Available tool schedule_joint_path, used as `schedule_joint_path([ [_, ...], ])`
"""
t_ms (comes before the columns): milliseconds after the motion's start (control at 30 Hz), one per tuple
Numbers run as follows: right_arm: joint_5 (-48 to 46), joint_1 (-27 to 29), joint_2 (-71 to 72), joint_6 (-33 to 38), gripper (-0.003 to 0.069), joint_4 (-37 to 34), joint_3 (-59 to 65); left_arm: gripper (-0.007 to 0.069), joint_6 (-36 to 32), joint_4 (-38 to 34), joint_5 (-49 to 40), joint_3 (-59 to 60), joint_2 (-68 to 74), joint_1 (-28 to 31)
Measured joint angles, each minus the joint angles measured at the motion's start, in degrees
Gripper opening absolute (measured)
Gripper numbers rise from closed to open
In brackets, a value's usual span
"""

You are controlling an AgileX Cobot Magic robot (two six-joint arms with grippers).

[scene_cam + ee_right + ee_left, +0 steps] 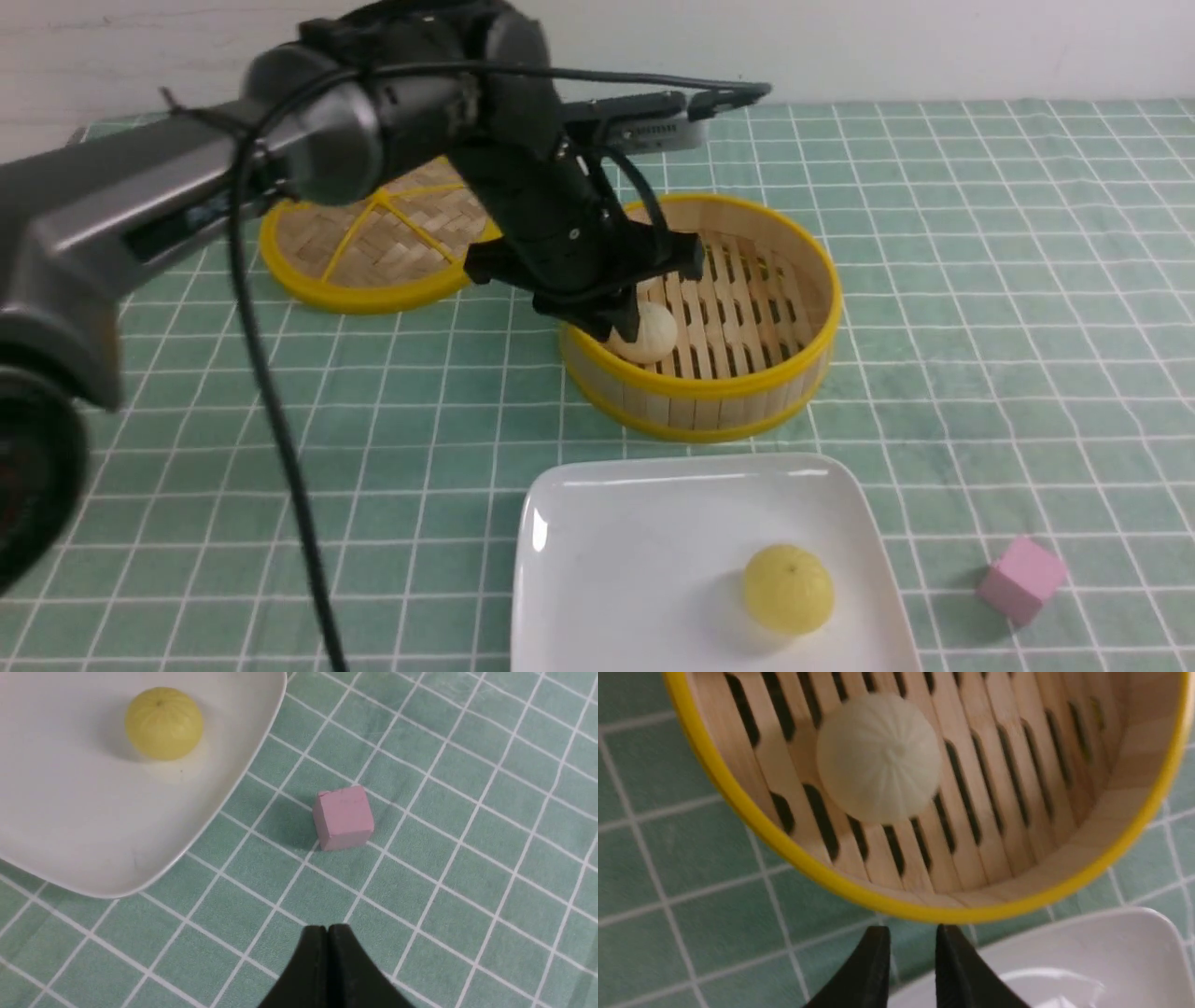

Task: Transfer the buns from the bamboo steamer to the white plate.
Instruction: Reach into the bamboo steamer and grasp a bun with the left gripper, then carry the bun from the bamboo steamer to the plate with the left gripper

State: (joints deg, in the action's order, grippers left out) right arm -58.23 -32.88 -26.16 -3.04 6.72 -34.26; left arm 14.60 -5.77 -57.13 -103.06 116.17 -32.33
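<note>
The left gripper (908,945) is being held over the bamboo steamer (714,387), above its rim at about 8 o'clock. Its jaws are being held a little apart with nothing between them, which is judged to be readiness for closing around the pale bun (646,334). That bun is lying on the slatted floor close to the same 8 o'clock wall, and no other bun is being shown inside.

The white plate (607,569) is sitting at 6 o'clock of the steamer, near enough that each carry is presumably being made short. The yellow bun (787,590) is already resting on it at about 4 o'clock.

The right gripper (328,940) is being held with jaws pressed together and empty, above the cloth near the pink cube (344,817), at 3 o'clock of the plate, seemingly clear of the working arm. The lid (373,252) is lying aside at 10 o'clock of the steamer.
</note>
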Motion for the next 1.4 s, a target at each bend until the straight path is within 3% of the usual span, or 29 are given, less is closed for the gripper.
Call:
schedule_joint_path([
  [167,0.1,0.0,0.2,-0.1,-0.0005,1.7,0.1,0.0311,4.8,7.6,-3.7,-12.1,7.2,-2.3],
  [433,0.1,0.0,0.3,-0.1,-0.0002,1.9,0.1,0.0314,5.7,8.6,-4.5,-17.2,13.3,-2.7],
  [567,0.6,0.0,0.3,-0.2,0.0001,1.9,0.1,0.0255,5.7,8.9,-2.2,-17.3,15.5,-2.7],
  [767,1.6,0.0,0.3,-0.2,0.0005,1.6,0.3,0.0056,5.7,8.8,-1.8,-18.1,16.5,-2.7],
  [833,1.6,0.0,0.3,-0.2,0.0005,1.5,0.6,0.0029,5.2,7.0,-4.2,-19.3,15.8,-2.7],
  [1000,2.0,0.0,0.3,-0.2,0.0006,1.3,0.6,0.0025,-2.4,1.4,-11.8,-24.1,9.5,-2.7],
  [1167,1.9,0.0,0.3,-0.2,0.0011,1.3,0.6,0.0024,-5.9,1.4,-13.8,-26.2,-2.6,-2.8],
  [1333,1.4,0.0,0.3,-0.2,0.0015,1.3,0.6,0.0024,-6.1,0.5,-14.0,-18.6,-11.3,-3.8],
  [1400,1.4,0.0,0.3,-0.2,0.0016,1.3,0.6,0.0024,-6.0,0.5,-14.0,-10.0,-14.9,-6.2],
])
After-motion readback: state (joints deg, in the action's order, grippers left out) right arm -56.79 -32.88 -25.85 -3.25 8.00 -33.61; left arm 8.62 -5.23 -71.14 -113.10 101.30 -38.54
